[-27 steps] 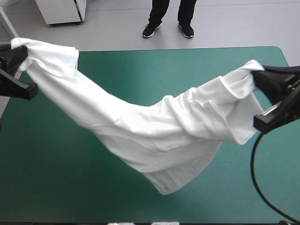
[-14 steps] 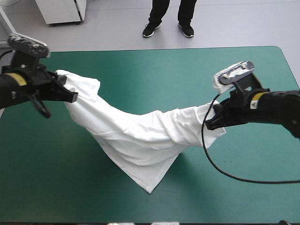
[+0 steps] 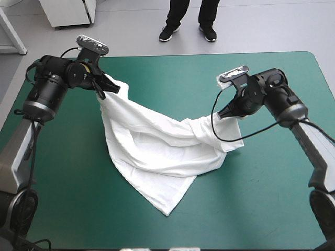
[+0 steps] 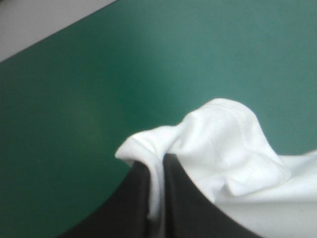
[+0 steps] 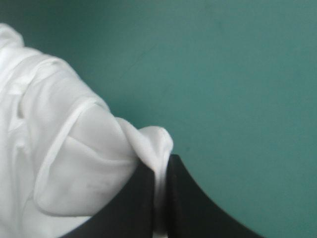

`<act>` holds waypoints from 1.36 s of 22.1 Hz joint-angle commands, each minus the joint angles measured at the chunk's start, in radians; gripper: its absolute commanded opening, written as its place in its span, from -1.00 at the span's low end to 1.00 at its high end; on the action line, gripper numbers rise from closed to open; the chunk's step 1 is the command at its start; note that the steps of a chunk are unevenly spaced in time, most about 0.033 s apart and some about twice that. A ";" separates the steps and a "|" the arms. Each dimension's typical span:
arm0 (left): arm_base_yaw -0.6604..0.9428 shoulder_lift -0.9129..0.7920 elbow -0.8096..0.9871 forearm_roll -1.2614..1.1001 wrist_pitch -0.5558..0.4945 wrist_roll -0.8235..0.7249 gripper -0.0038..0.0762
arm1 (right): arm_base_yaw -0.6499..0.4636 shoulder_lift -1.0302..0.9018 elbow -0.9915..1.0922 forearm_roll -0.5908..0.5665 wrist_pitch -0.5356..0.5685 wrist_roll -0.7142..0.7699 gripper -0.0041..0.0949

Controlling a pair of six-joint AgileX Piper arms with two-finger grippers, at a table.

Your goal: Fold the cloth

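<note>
**High view.** White T-shirt (image 3: 157, 149) slung across the middle of the teal-green cover (image 3: 63, 178), sagging from ten o'clock to two o'clock. One loose pointed corner down toward six o'clock, apparently resting on the table. Left gripper (image 3: 108, 87) at ten o'clock, black fingers pinched together on a bunched upper edge. Right gripper (image 3: 227, 113) at two o'clock, likewise clamped on a gathered end. Judging by the deep sag and the many creases: light, soft and limp, with no stiffness. Likely to slide and crumple rather than keep a shape, but not fragile. Best taken by hems or corners, the two holds well apart, so as to keep a straight edge taut between them. A pinch in the middle would probably gather only a lump.

**Left wrist view.** Left gripper (image 4: 157, 162) all but closed into one arch, with a thin white fold of the T-shirt (image 4: 223, 141) trapped between the fingers and spilling over the tips. More fabric heaped from the gripper's twelve toward its three o'clock. Bare cover ahead and round to nine o'clock.

**Right wrist view.** Right gripper (image 5: 159, 167) in the same near-closed arch, squeezing a sliver of the T-shirt (image 5: 64, 158). A stitched hem curving through the fabric at the gripper's nine to ten o'clock, a sound line to grasp. Bare cover from twelve round to three o'clock.

**Writing.** No brand, label or print to be read on the fabric or the table in any view.
</note>
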 commanded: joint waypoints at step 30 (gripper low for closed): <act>0.089 0.082 -0.114 -0.247 0.289 0.094 0.26 | -0.358 0.178 -0.333 0.518 0.119 -0.288 -0.10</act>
